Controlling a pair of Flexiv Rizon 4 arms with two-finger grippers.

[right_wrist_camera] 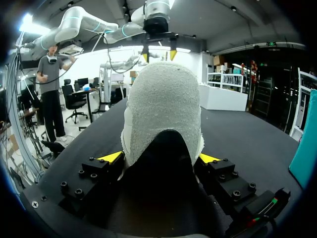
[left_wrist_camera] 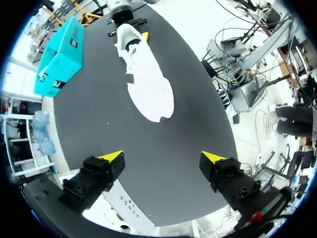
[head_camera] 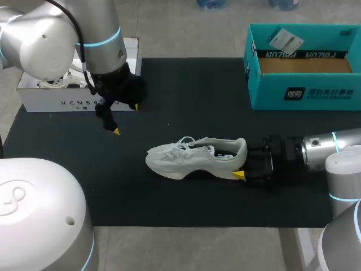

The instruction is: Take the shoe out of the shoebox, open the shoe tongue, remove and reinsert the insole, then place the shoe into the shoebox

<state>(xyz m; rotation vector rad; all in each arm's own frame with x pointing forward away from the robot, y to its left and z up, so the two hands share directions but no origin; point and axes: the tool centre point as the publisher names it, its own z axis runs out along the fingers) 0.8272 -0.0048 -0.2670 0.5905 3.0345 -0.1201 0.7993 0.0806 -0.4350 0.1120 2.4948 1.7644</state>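
Surface: a black mat is spread across the table, with both arms brought in over it from opposite sides.

Shoe: the white shoe is stood on its sole near the middle of the mat, outside the box. Its toe is turned toward the left arm's side and its heel toward the right. Laces are seen lying loose over the tongue, and a dark lining is seen in the opening.

Shoebox: the teal shoebox is set at the far right corner, open at the top and well apart from the shoe. A brown cardboard floor and a small white tag are seen inside.

Right gripper: the right gripper is held low over the mat and is closed on the heel of the shoe, one yellow-tipped finger pressed to each side. In the head view only the near tip is seen, the other being hidden behind the heel.

Left gripper: the left gripper is held above the far left part of the mat, its fingers spread wide and nothing held between them. The shoe is seen well ahead of it in the left wrist view.

White box: a white box is set at the far left edge, just behind the left gripper. Its contents are too hidden to be told.
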